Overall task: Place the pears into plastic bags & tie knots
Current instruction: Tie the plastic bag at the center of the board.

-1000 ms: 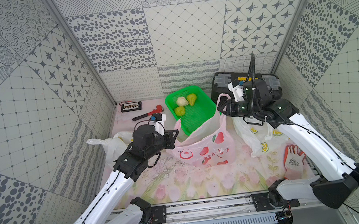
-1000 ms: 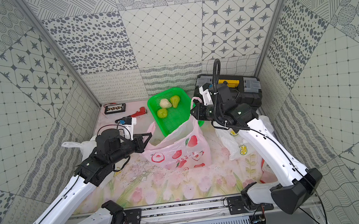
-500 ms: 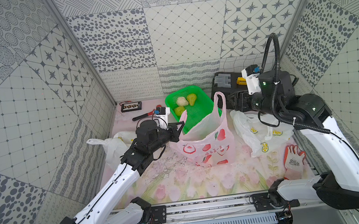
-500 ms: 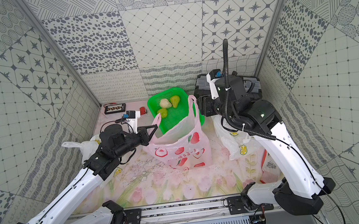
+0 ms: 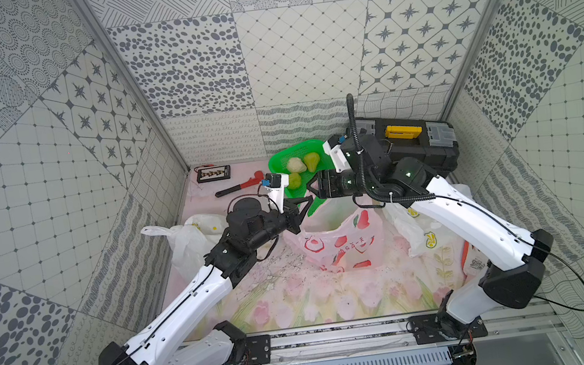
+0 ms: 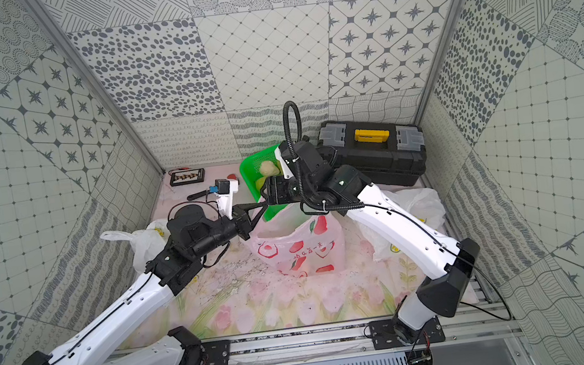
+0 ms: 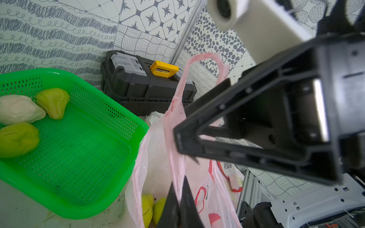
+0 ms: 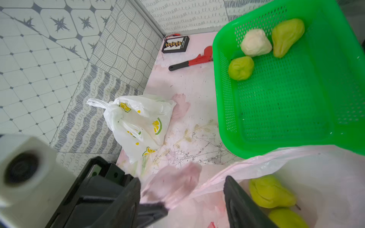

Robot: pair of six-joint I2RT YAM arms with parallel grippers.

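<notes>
Sitting mid-desk, the pink bag (image 5: 335, 238) stands open, its far side against the near rim of the green basket (image 5: 276, 162). You can see two yellow-green pears (image 8: 270, 191) down inside it. Your left fingers (image 7: 171, 203) are pressed together, pinching a strip of the bag's pink handle plastic; the handle loop rises above them in the left wrist view. Your right fingers (image 8: 235, 195) are spread over the bag's mouth. A blurred bit of pink plastic lies in the gap between them, not gripped; whether it touches them you cannot tell. In both top views the two sets of fingertips nearly meet above the bag's far left corner.

Three more pears (image 5: 296, 166), two green and one cream, lie in the basket's far corner. A white lemon-print bag (image 5: 191, 237) sits by the left wall, and another white bag (image 5: 413, 225) lies just right of the pink one under your right arm. Black toolbox (image 5: 414, 145) stands at the back right. Red wrench (image 5: 241, 186) and a small black abacus (image 5: 213, 173) lie at the back left on the floral desk (image 5: 298, 304).
</notes>
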